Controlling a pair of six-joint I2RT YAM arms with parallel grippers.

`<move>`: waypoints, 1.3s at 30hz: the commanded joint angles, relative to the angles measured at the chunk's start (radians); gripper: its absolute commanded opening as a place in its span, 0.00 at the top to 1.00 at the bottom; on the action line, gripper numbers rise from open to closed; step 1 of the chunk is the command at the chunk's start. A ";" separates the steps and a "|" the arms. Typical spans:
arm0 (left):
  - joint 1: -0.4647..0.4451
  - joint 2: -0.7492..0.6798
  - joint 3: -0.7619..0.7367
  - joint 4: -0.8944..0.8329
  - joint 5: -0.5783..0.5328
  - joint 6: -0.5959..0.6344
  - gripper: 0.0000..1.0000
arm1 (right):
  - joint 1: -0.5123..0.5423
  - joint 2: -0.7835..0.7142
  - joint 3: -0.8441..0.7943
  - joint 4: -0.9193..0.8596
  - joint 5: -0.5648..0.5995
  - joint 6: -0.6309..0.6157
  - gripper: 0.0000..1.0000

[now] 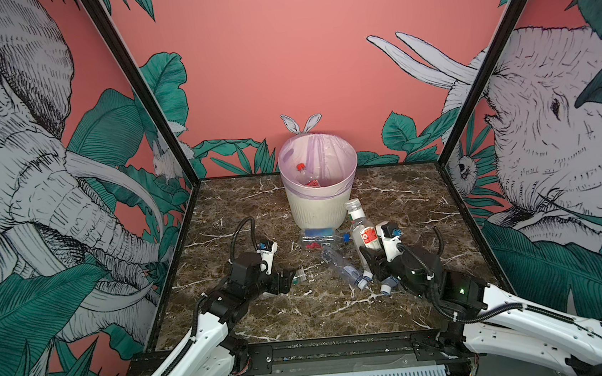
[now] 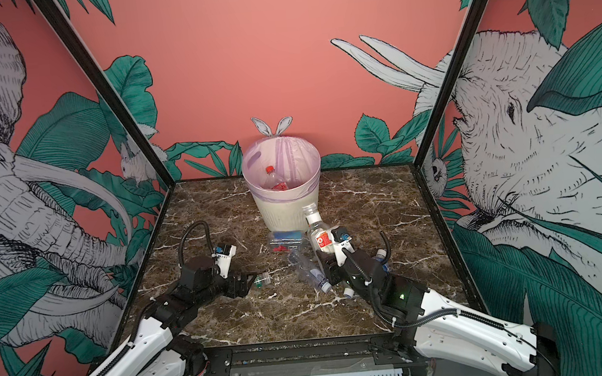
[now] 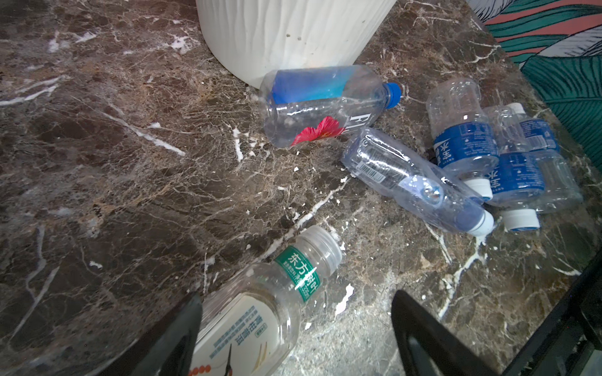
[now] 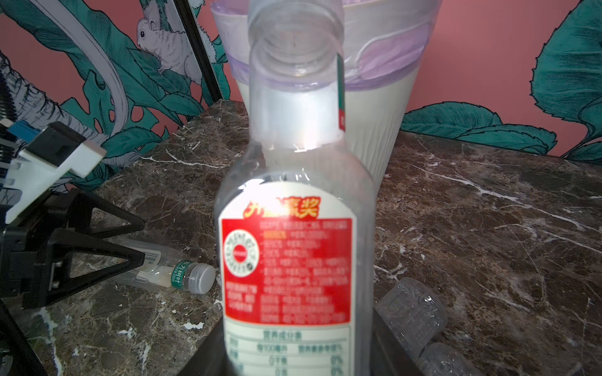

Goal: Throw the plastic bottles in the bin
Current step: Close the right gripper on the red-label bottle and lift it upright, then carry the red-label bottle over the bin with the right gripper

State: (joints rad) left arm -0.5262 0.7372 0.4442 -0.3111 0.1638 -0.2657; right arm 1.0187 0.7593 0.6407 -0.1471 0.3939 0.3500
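The plastic bottles lay mostly on the brown marble table, a loose scatter between my two claws and the bin. The bin stood at the far middle of the table with its lilac bag folded over the rim. One bottle with a red cap was already inside it.

My right claw was clamped on the lower end of a red-labelled bottle. I held it nearly upright, its neck leaning toward the bin, just near and right of the bin's foot in both top views.

My left claw stood wide, low over the table at the near left. A green-necked bottle lay on its side between the fingers (close against one, well off the other, so not squeezed).

Just before the bin's foot lay a blue-capped bottle with a blue label and a red flower on its side. Nearer and to the right of it lay a crushed clear bottle with a barcode. Right of that was a huddle of blue-labelled bottles with white caps, touching one another, largely hidden under my right arm in the top views.
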 commanded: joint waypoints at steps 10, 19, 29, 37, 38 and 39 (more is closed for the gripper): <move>-0.006 -0.017 0.017 0.004 -0.018 0.006 0.09 | -0.070 0.331 0.627 -0.131 0.038 -0.242 0.47; -0.009 -0.074 -0.025 -0.013 -0.031 -0.043 0.06 | -0.326 1.018 1.505 -0.362 -0.168 -0.216 0.07; -0.012 -0.123 -0.030 -0.048 -0.067 -0.043 0.04 | -0.338 0.943 1.510 -0.356 -0.176 -0.191 0.01; -0.012 -0.055 -0.004 -0.048 -0.097 -0.018 0.06 | -0.338 0.746 1.243 -0.301 -0.201 -0.158 0.02; -0.012 -0.049 -0.001 -0.051 -0.101 -0.015 0.06 | -0.338 0.718 1.201 -0.292 -0.205 -0.153 0.02; -0.012 -0.044 0.002 -0.052 -0.106 -0.013 0.07 | -0.339 0.685 1.146 -0.282 -0.206 -0.146 0.02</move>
State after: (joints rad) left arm -0.5362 0.6876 0.4236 -0.3496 0.0845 -0.2939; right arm 0.6800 1.4845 1.8702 -0.4740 0.2024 0.1795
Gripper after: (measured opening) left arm 0.936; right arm 0.984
